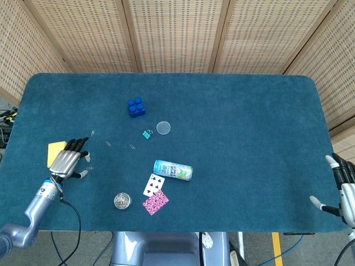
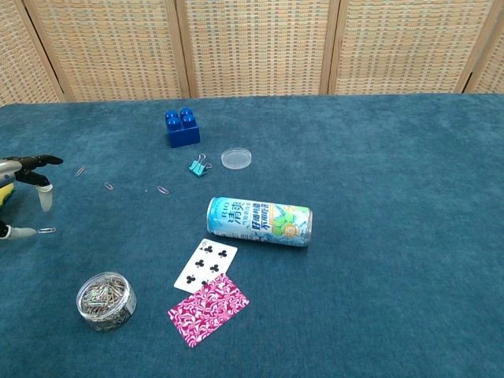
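Yellow sponge (image 1: 55, 151) lies near the left edge of the blue desk (image 1: 233, 122) in the head view, partly covered by the left hand (image 1: 67, 162), whose fingers (image 1: 77, 145) are spread and hold nothing. A loose paper clip (image 1: 90, 168) lies just beside that hand. Further right lie a drink can (image 1: 172, 170) on its side, two playing cards (image 1: 155, 194) below it, and a small jar of paper clips (image 1: 122, 200). A blue brick (image 1: 136, 106), a clear round lid (image 1: 163, 128) and a teal binder clip (image 1: 147, 134) sit towards the middle. The right hand (image 1: 342, 188) hangs off the desk's right edge, released, its fingers apart.

From the chest view, only the fingertips of the left hand (image 2: 24, 175) enter at the left edge, apart, above a paper clip (image 2: 46, 231). The can (image 2: 259, 221) lies centre, the cards (image 2: 206, 287) in front of it, the jar (image 2: 105, 301) at lower left.
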`<action>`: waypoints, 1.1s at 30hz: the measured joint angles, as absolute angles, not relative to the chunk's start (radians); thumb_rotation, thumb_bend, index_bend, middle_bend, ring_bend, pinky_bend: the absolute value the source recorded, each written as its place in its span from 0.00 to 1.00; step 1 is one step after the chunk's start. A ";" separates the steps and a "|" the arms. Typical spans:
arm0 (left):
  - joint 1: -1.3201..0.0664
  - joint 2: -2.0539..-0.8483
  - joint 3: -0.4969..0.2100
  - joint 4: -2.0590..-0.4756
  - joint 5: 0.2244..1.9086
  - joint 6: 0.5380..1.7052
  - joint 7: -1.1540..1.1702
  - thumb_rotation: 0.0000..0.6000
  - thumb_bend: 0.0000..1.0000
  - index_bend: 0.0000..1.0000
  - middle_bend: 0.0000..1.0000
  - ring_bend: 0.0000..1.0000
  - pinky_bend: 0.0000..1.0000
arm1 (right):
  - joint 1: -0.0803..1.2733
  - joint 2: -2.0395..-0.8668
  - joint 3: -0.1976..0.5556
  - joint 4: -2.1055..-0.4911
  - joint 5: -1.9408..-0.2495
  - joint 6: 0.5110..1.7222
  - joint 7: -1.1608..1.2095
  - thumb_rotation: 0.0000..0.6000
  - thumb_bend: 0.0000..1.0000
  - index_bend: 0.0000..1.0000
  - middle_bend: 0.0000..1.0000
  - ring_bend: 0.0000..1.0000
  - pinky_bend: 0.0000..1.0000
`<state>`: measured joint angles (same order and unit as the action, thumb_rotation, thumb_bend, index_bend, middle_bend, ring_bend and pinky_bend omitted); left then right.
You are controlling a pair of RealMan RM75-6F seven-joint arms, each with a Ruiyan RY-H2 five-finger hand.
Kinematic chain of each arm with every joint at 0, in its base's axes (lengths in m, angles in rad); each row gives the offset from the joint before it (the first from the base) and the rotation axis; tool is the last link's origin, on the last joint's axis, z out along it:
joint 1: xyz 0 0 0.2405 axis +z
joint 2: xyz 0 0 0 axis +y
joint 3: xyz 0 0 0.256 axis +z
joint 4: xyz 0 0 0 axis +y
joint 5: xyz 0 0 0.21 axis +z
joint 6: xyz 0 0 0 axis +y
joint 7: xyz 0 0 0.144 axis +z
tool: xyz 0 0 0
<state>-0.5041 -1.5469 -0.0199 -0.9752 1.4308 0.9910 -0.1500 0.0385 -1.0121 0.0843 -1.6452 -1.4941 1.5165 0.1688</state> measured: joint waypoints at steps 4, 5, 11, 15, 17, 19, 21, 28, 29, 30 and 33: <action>-0.505 -1.546 -0.024 -0.982 1.426 0.989 -0.142 1.00 0.31 0.50 0.00 0.00 0.00 | 0.039 -1.011 0.085 -1.646 -1.493 1.516 0.170 1.00 0.00 0.04 0.00 0.00 0.00; -0.506 -1.546 -0.024 -0.984 1.425 0.988 -0.140 1.00 0.31 0.50 0.00 0.00 0.00 | 0.039 -1.011 0.085 -1.646 -1.493 1.516 0.171 1.00 0.00 0.04 0.00 0.00 0.00; -0.508 -1.543 -0.027 -1.004 1.412 0.972 -0.113 1.00 0.34 0.51 0.00 0.00 0.00 | 0.038 -1.009 0.085 -1.646 -1.494 1.516 0.175 1.00 0.00 0.04 0.00 0.00 0.00; -0.509 -1.543 -0.029 -1.010 1.400 0.959 -0.094 1.00 0.37 0.51 0.00 0.00 0.00 | 0.038 -1.009 0.084 -1.645 -1.495 1.517 0.177 1.00 0.00 0.04 0.00 0.00 0.00; -0.509 -1.544 -0.029 -1.012 1.395 0.953 -0.090 1.00 0.37 0.51 0.00 0.00 0.00 | 0.038 -1.009 0.084 -1.645 -1.495 1.517 0.177 1.00 0.00 0.04 0.00 0.00 0.00; -0.510 -1.544 -0.030 -1.015 1.391 0.945 -0.085 1.00 0.38 0.51 0.00 0.00 0.00 | 0.038 -1.009 0.084 -1.644 -1.494 1.517 0.177 1.00 0.00 0.04 0.00 0.00 0.00; -0.511 -1.546 -0.030 -1.016 1.388 0.943 -0.079 1.00 0.38 0.51 0.00 0.00 0.00 | 0.038 -1.009 0.084 -1.644 -1.493 1.516 0.178 1.00 0.00 0.05 0.00 0.00 0.00; -0.510 -1.556 -0.027 -1.011 1.389 0.941 -0.073 1.00 0.38 0.51 0.00 0.00 0.00 | 0.039 -1.008 0.084 -1.644 -1.493 1.514 0.178 1.00 0.00 0.05 0.00 0.00 0.00; -0.510 -1.558 -0.026 -1.009 1.389 0.941 -0.072 1.00 0.38 0.52 0.00 0.00 0.00 | 0.038 -1.008 0.084 -1.644 -1.493 1.515 0.179 1.00 0.00 0.05 0.00 0.00 0.00; -0.509 -1.561 -0.026 -1.006 1.388 0.941 -0.071 1.00 0.38 0.52 0.00 0.00 0.00 | 0.038 -1.007 0.084 -1.644 -1.494 1.516 0.181 1.00 0.00 0.05 0.00 0.00 0.00; -0.508 -1.568 -0.026 -0.998 1.387 0.940 -0.070 1.00 0.38 0.52 0.00 0.00 0.00 | 0.037 -1.007 0.084 -1.644 -1.494 1.516 0.182 1.00 0.00 0.05 0.00 0.00 0.00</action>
<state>-0.5084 -1.5678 -0.0256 -0.9980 1.3875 0.9398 -0.0701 0.0375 -1.0071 0.0838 -1.6435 -1.4944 1.5160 0.1824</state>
